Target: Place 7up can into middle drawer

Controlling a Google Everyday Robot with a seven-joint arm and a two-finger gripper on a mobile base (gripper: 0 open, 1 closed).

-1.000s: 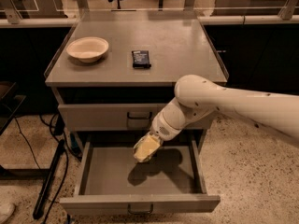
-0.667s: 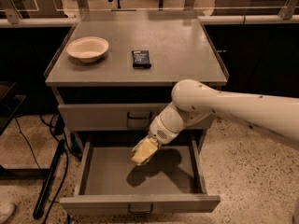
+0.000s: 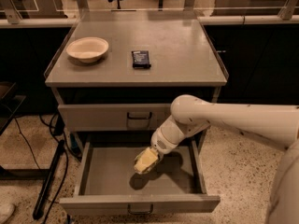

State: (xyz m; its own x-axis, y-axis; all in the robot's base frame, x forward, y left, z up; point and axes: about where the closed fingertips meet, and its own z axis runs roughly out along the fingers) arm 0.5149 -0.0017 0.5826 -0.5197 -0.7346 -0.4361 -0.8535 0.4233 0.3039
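The middle drawer (image 3: 100, 171) is the lower grey drawer and it is pulled wide open. My arm reaches in from the right and down into it. My gripper (image 3: 145, 161) hangs just above the drawer floor near its middle, shut on the 7up can (image 3: 145, 160), a pale green-white can tilted in its grasp. A dark shadow lies on the drawer floor right under the can. The can is apart from the drawer walls.
The upper drawer (image 3: 112, 116) is shut. On the cabinet top (image 3: 187, 55) lie a cream bowl (image 3: 87, 49) at the left and a flat black packet (image 3: 140, 59) near the middle. Cables and a dark pole (image 3: 49, 181) lie on the floor to the left.
My gripper with the can has sunk a little lower into the open drawer. Nothing else has moved.
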